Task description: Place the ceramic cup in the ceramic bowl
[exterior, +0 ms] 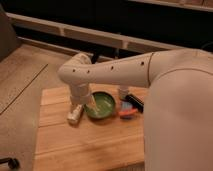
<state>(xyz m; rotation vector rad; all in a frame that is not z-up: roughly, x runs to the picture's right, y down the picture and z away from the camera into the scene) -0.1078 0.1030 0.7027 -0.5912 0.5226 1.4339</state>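
Observation:
The ceramic bowl (pixel 104 106) is round, shallow and green, and sits at the middle of the wooden table (pixel 75 145). A small pale ceramic cup (pixel 122 92) stands just behind the bowl's right rim, partly hidden under my white arm. My gripper (pixel 89 104) hangs down from the wrist at the bowl's left rim, between the bowl and a white bottle (pixel 75 115) lying on the table. The gripper is apart from the cup.
A black object (pixel 135 100) and a small orange and blue item (pixel 127 113) lie to the right of the bowl. My large white arm (pixel 125 72) spans the right half of the view. Dark shelving runs along the back, and the floor is on the left.

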